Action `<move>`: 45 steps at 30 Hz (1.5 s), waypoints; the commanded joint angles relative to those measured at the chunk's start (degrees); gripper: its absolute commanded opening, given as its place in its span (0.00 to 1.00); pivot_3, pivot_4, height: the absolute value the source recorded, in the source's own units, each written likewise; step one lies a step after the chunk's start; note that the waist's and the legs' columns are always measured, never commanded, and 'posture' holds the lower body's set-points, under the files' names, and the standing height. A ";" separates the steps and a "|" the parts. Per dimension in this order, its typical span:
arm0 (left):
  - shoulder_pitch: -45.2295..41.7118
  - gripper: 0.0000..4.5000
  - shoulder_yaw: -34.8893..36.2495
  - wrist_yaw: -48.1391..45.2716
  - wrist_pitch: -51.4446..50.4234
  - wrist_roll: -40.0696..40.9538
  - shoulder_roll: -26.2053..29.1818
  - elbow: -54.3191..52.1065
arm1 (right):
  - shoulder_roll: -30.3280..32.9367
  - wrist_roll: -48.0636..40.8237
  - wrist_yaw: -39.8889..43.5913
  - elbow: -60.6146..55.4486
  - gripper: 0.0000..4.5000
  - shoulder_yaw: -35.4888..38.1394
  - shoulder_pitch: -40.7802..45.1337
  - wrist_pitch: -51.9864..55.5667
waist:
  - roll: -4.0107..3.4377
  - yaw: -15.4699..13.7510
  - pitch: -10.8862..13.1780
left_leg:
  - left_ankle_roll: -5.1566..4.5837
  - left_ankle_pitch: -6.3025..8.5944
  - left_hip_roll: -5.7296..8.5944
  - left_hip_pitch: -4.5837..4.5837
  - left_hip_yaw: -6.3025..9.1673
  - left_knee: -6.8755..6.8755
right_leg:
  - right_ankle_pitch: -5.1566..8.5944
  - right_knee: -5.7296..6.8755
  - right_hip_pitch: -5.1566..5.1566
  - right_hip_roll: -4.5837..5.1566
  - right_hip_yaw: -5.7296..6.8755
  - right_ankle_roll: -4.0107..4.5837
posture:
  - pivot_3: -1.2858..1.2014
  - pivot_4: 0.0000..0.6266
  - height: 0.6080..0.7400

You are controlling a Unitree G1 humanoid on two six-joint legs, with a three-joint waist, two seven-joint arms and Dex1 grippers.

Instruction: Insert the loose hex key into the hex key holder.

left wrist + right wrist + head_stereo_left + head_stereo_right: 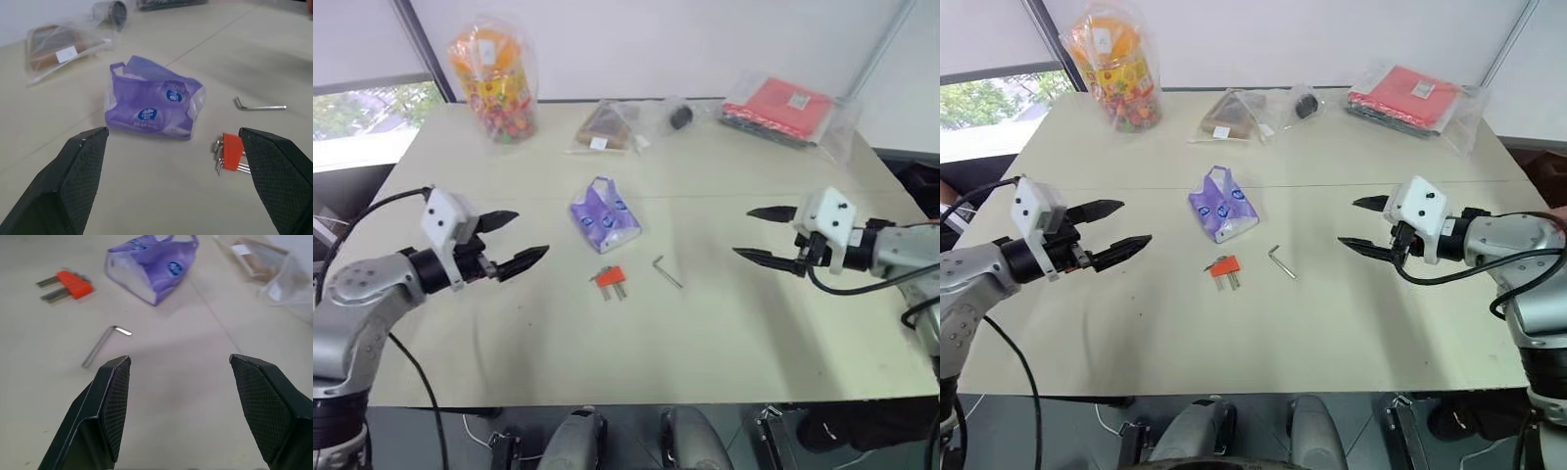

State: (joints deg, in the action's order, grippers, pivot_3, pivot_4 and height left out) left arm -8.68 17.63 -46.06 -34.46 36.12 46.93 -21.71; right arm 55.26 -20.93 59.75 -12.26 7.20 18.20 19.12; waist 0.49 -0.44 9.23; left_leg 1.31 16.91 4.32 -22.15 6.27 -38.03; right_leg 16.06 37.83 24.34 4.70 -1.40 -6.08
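Grey L-shaped loose hex key [667, 271], orange-red blocky hex key holder [609, 277]

Even bright light, soft shadows

Access, as we see it:
- Loose hex key [667, 271] & hex key holder [610, 280]: lie apart mid-bench [754, 333], bare top w/ nothing on it btwn them and either hand.
- Left hand [522, 241], right hand [762, 235]: both wide apart, clear of everything.
- Purple packet [604, 217]: only nearby obstacle, just behind holder.
- Far edge: bagged items, well apart.
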 commanded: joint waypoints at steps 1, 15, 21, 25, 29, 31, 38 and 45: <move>0.16 0.99 2.17 -0.58 0.23 1.03 0.75 -1.41 | 0.70 -0.93 0.43 -1.94 0.74 1.13 1.58 0.64 | 0.00 -0.08 0.00 | 0.00 0.00 0.00 0.00 0.00 0.00 | 0.00 0.00 0.00 0.01 0.00 0.00 | 0.52 0.24 1.00; -1.32 0.99 0.91 1.78 -0.05 1.10 -0.22 -1.44 | -1.13 -0.55 -0.72 -3.17 0.74 -0.30 3.48 2.36 | 0.00 -0.17 0.00 | 0.00 0.00 0.00 -0.02 0.00 0.00 | 0.00 -0.03 0.00 0.01 0.00 0.00 | 0.52 0.24 1.00; -1.33 0.99 0.60 2.14 -0.08 0.89 -0.33 -1.54 | -2.19 -0.53 -1.37 -3.82 0.74 -1.23 4.66 2.97 | 0.00 -0.14 0.00 | 0.00 0.00 0.00 -0.02 0.00 0.00 | 0.00 -0.03 0.01 0.01 0.00 0.00 | 0.52 0.24 1.00; -0.92 0.99 0.13 2.70 0.02 0.45 -0.40 -2.03 | -5.24 -0.37 -3.18 -3.53 0.74 -3.06 6.73 2.96 | 0.00 -0.06 0.00 | 0.01 0.00 0.00 -0.02 0.00 0.00 | 0.00 -0.03 0.01 0.01 0.00 0.00 | 0.52 0.24 1.00; -0.41 0.99 0.27 3.47 -0.09 0.68 -0.99 -2.33 | -11.58 2.38 -8.21 -1.04 0.74 -7.07 9.85 3.77 | 0.00 0.21 0.00 | 0.02 -0.01 -0.01 -0.02 0.01 0.02 | 0.00 -0.03 0.02 0.00 0.01 0.00 | 0.52 0.24 1.00; -0.36 0.99 0.12 3.85 0.04 0.43 -1.32 -2.31 | -15.35 3.90 -11.21 0.26 0.74 -9.56 10.81 5.32 | 0.00 0.19 0.00 | 0.10 -0.05 -0.01 -0.02 0.01 0.02 | 0.00 -0.03 0.03 0.00 0.01 0.01 | 0.52 0.24 1.00; -0.04 0.99 -0.72 6.09 0.10 -0.18 -3.09 -3.28 | -31.68 8.74 -20.51 7.24 0.74 -20.01 13.24 10.86 | 0.00 0.49 0.00 | 0.30 -0.16 -0.01 -0.07 0.02 0.02 | -0.01 0.02 0.13 -0.01 0.00 0.01 | 0.52 0.24 1.00; 2.10 0.99 0.11 7.74 -0.54 0.06 -4.06 -5.64 | -41.17 16.30 -27.80 18.26 0.74 -24.26 19.05 6.30 | -0.01 1.31 0.01 | 0.37 -0.20 0.01 -0.09 0.03 0.03 | -0.01 0.15 0.23 -0.02 0.01 0.01 | 0.52 0.24 1.00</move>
State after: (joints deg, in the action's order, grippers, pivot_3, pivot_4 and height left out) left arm -6.57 16.53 -38.76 -34.95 35.75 42.84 -25.46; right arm 14.69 -6.34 33.68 5.16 -17.48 35.59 28.01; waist 0.48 0.87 9.24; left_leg 1.69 16.71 4.33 -22.24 6.30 -38.00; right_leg 16.05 37.98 24.56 4.68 -1.39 -6.07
